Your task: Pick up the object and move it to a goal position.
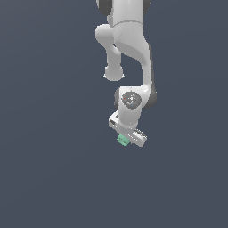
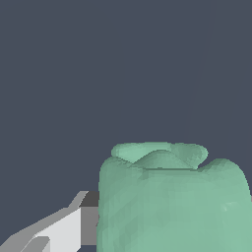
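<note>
No text, label, brand, number or sign can be read on anything here.

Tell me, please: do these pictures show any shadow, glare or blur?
Exterior view: flat, even light, no cast shadow or glare; the green block looks tiny and coarse under the gripper. Wrist view: the block looms large, faceted, softly shaded, not blurred.
</note>
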Controlling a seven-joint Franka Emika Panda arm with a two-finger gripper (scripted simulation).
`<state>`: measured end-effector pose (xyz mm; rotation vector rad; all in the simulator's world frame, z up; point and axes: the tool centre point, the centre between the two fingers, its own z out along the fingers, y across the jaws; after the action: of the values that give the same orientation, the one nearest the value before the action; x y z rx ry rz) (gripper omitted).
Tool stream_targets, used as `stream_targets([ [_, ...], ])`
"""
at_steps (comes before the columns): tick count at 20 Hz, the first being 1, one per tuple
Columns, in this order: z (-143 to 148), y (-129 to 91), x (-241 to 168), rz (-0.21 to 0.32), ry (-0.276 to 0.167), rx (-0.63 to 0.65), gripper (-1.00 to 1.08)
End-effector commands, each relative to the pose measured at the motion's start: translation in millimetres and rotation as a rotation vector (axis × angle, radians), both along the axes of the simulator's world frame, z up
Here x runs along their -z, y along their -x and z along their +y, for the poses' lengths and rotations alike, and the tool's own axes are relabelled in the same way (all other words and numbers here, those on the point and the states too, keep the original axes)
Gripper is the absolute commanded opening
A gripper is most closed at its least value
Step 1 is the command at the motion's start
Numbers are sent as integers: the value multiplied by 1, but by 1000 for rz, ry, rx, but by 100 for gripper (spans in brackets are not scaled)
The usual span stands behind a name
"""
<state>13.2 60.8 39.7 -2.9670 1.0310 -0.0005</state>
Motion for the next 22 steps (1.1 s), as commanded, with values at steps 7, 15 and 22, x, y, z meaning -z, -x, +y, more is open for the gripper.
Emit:
stream_targets([
  [7, 0, 1, -2, 0, 0, 0, -100],
  [15, -2, 8, -28, 0, -1, 0, -100],
  [22, -5, 22, -78, 0, -1, 1, -100],
])
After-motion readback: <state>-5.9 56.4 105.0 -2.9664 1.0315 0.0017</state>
